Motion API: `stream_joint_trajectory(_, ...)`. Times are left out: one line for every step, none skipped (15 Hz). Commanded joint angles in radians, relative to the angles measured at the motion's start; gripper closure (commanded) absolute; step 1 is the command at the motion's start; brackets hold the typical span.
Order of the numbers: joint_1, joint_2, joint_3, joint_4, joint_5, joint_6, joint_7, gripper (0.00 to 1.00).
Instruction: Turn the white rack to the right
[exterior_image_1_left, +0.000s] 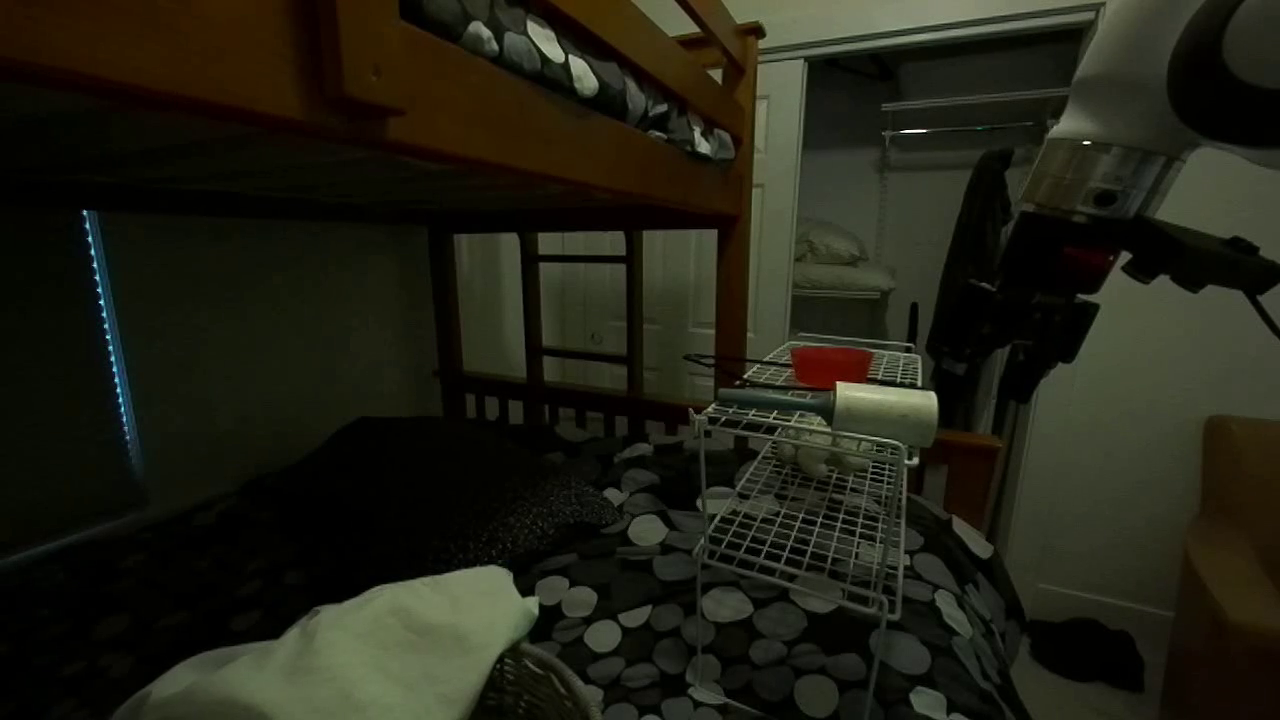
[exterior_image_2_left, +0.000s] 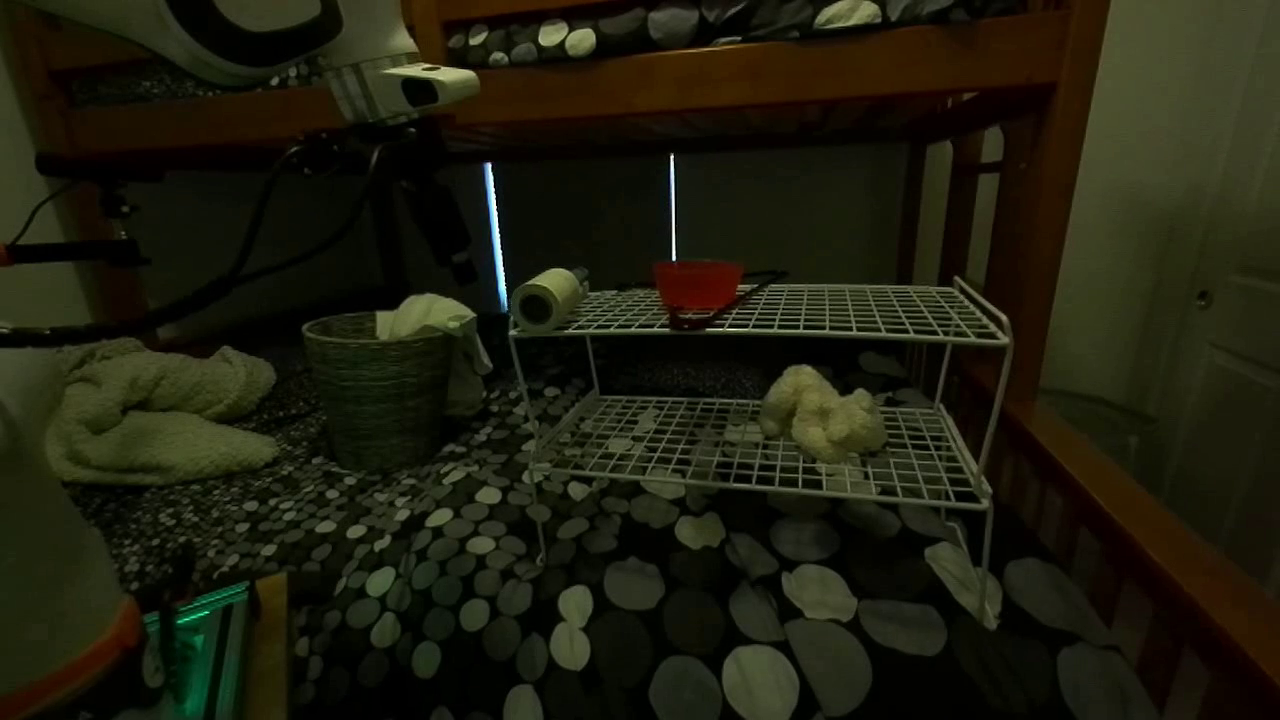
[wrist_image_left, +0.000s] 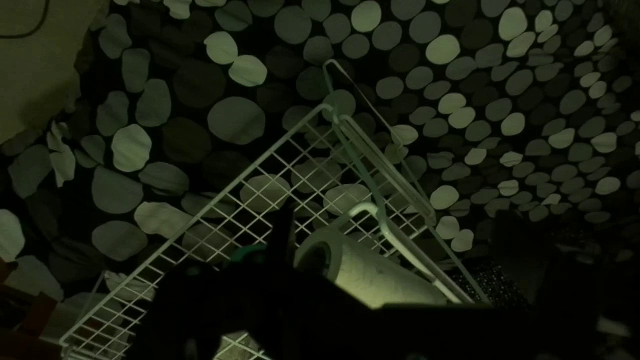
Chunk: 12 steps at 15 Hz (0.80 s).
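Gripper (exterior_image_2_left: 455, 250) up at the upper left of an exterior view, jaws spread with nothing between them, hanging apart from the white rack (exterior_image_2_left: 850, 338), which stands right of centre! First danger: the white roller (exterior_image_2_left: 556, 295), loose on the rack's left end up top; a sharp tug would likely send it over the edge. Mid-frame, the red bowl (exterior_image_2_left: 698, 287) might slide if things tilt. Below it and rightward, the cream fluffy bundle (exterior_image_2_left: 822, 412) could shift too. Thin legs on soft bedding (exterior_image_2_left: 600, 620): one snag and everything may tip! Lower right, a wooden rail (exterior_image_2_left: 1150, 565) might catch a swinging corner.
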Motion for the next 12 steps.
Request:
stream_joint_trajectory(-0.034, -0.097, -0.071, -0.024, -0.035, -0.031, -0.054, 0.00)
stream_joint_trajectory(-0.047, -0.124, -0.098, -0.029, -0.058, -0.048, -0.090, 0.00)
stream_joint_trajectory(-0.070, -0.145, -0.119, -0.030, -0.086, -0.057, -0.116, 0.00)
stream_joint_trajectory(-0.096, -0.168, -0.145, -0.013, -0.123, -0.079, -0.145, 0.00)
stream_joint_trajectory(-0.112, -0.175, -0.176, 0.005, -0.157, -0.088, -0.192, 0.00)
stream_joint_trajectory(-0.125, -0.179, -0.200, 0.028, -0.194, -0.112, -0.239, 0.00)
stream_joint_trajectory(-0.127, -0.181, -0.226, 0.055, -0.225, -0.143, -0.297, 0.00)
stream_joint_trajectory(-0.125, -0.172, -0.257, 0.087, -0.250, -0.176, -0.364, 0.00)
stream_joint_trajectory(-0.119, -0.158, -0.288, 0.125, -0.269, -0.213, -0.428, 0.00)
stream_joint_trajectory(-0.113, -0.146, -0.311, 0.152, -0.276, -0.235, -0.473, 0.00)
stream_joint_trajectory(-0.115, -0.129, -0.325, 0.182, -0.270, -0.249, -0.484, 0.00)
stream_joint_trajectory(-0.126, -0.166, -0.293, 0.127, -0.252, -0.203, -0.432, 0.00)
